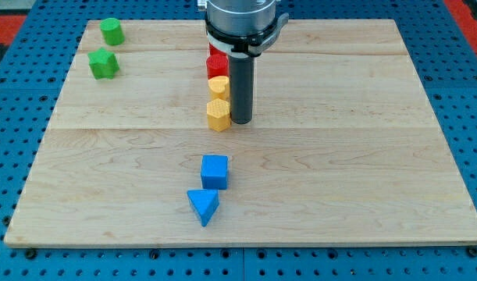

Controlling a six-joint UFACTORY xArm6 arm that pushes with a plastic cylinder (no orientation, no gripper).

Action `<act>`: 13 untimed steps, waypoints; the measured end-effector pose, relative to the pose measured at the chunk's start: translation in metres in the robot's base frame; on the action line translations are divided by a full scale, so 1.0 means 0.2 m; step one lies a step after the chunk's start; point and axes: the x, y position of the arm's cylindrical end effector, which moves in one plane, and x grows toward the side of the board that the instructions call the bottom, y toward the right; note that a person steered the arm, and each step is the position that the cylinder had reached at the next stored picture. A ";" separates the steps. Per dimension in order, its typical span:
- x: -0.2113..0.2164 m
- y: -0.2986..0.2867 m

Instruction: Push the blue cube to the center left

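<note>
My tip [240, 122], the lower end of my straight dark rod, rests on the pale wooden worktop [363, 156] just to the view's right of the lower yellow block [218, 115], so close I cannot tell whether they touch. I carry no jaws here, so there is nothing to call open or closed. Above that block, in a column, sit a second yellow block [218, 86] and two red blocks [216, 65]; my rod and its grey mount cover part of the further red one, and its shape is hard to make out. The blue cube [215, 172] lies well below my tip, near the worktop's middle, with the blue triangular block [203, 206] just beneath it, almost touching. Two green blocks [104, 63] [111, 32] sit at the view's top left.
</note>
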 end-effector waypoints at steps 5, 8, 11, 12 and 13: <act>0.45 -0.19; 0.19 -0.78; 0.00 -0.90; -0.02 -1.03; -0.10 -1.03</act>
